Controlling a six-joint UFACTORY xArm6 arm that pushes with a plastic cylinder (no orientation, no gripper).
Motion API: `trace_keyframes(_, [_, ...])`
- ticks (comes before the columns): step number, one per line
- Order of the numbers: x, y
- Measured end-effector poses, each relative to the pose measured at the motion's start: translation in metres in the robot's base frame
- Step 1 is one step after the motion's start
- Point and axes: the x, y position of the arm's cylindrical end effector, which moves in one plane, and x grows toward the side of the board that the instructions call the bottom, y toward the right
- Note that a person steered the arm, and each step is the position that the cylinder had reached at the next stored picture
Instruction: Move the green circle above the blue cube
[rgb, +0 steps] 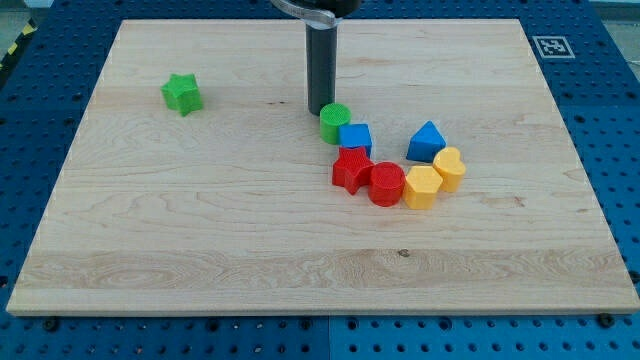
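The green circle (335, 122) sits on the wooden board just up and left of the blue cube (355, 137), touching it. My tip (320, 110) rests on the board right at the green circle's upper left edge. The dark rod rises straight up from there to the view's top.
A red star (351, 168), a red cylinder (386, 184), a yellow hexagon (421, 187) and a yellow heart (450, 167) form an arc below the blue cube. A blue triangular block (427, 142) lies to the right. A green star (182, 94) lies far left.
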Motion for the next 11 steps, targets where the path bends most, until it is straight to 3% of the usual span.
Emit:
trace_keyframes(4, [0.034, -0.102])
trace_keyframes(9, [0.032, 0.002])
trace_keyframes(10, [0.032, 0.006])
trace_keyframes(11, [0.036, -0.030])
